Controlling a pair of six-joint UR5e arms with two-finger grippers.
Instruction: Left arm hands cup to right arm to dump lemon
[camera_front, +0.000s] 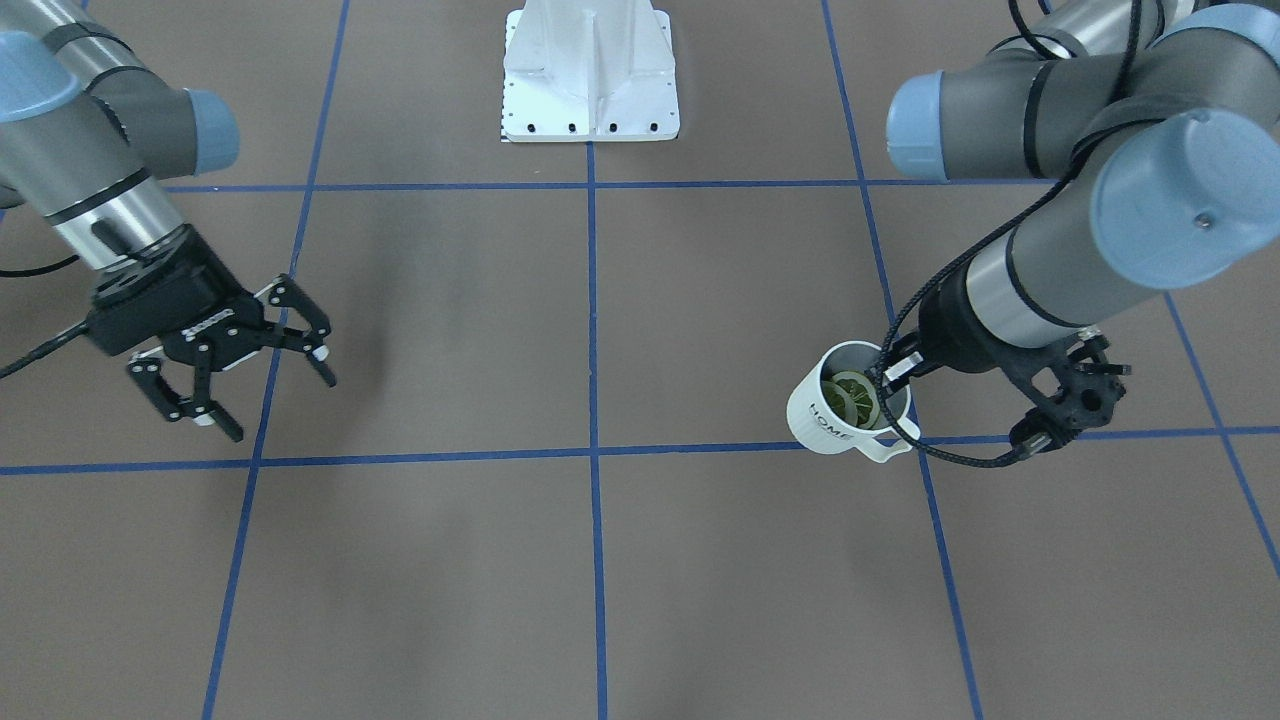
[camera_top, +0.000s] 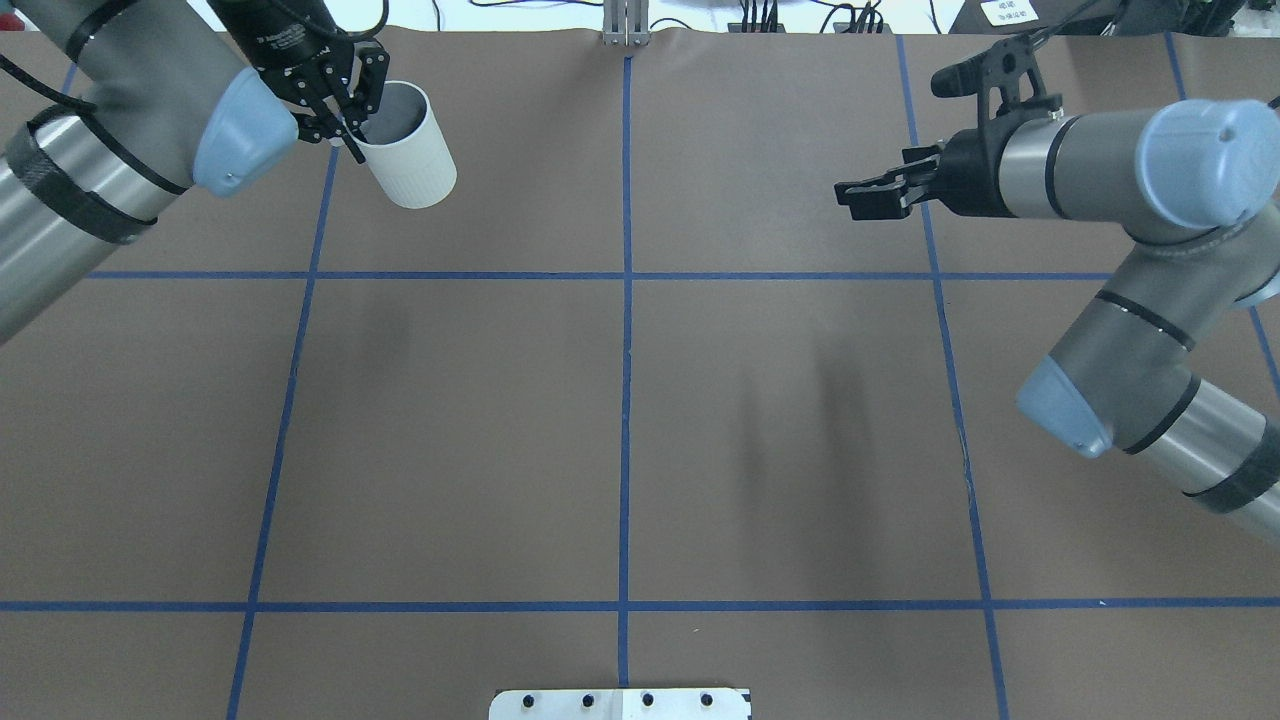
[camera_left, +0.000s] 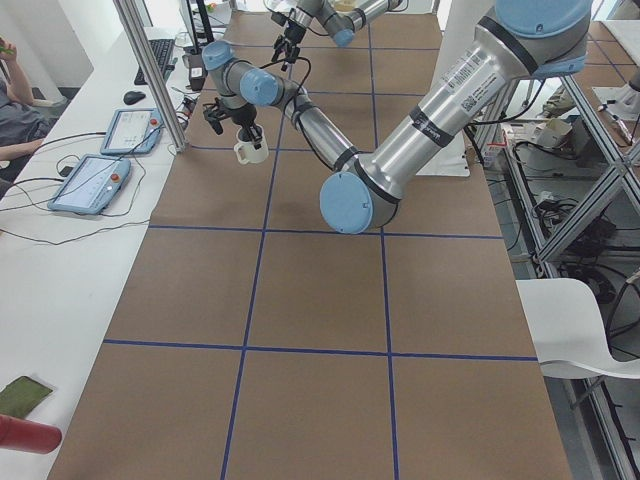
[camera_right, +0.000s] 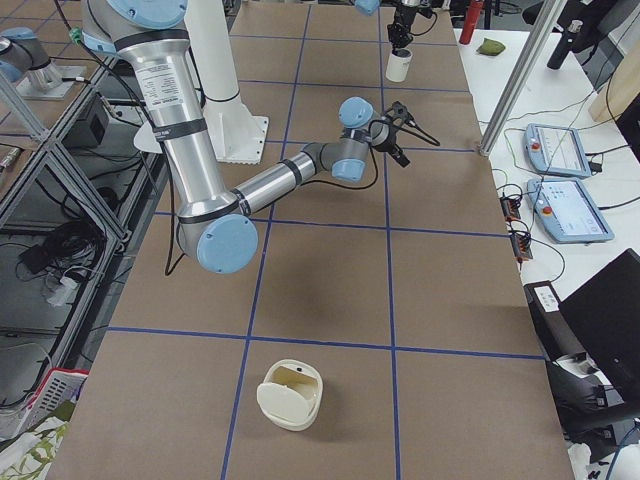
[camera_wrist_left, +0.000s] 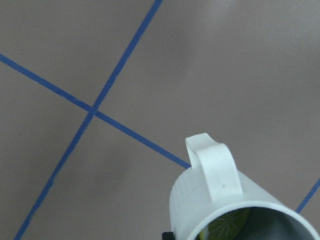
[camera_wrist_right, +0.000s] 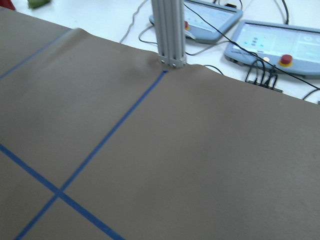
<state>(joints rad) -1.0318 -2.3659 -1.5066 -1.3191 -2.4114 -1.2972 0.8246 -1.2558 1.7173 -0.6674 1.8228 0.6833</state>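
The left gripper (camera_top: 348, 122) is pressed together on the rim wall of the small white ceramic mug with black "HOME" lettering (camera_front: 825, 415), one finger inside the mouth and one outside; the mug hangs just below the fingertips, tilted and clear of the brown paper-covered table (camera_front: 600, 560); the yellow-green segmented lemon slice (camera_front: 852, 398) lies inside the mug, directly beside the inner finger; the squared loop handle (camera_front: 890, 445) projects from the wall below the gripper; the right gripper (camera_front: 282, 405) is spread wide, holds nothing, and is well apart from the mug with bare table between them. Hazards at this stage, as judged: the rim pinch grips only a thin wall, so a fast swing may rotate the mug in the grip; further tilt may let the slice slide out before transfer; the right gripper must close on wall clear of the left fingers, otherwise finger collision results; release before that grip is firm drops the mug.
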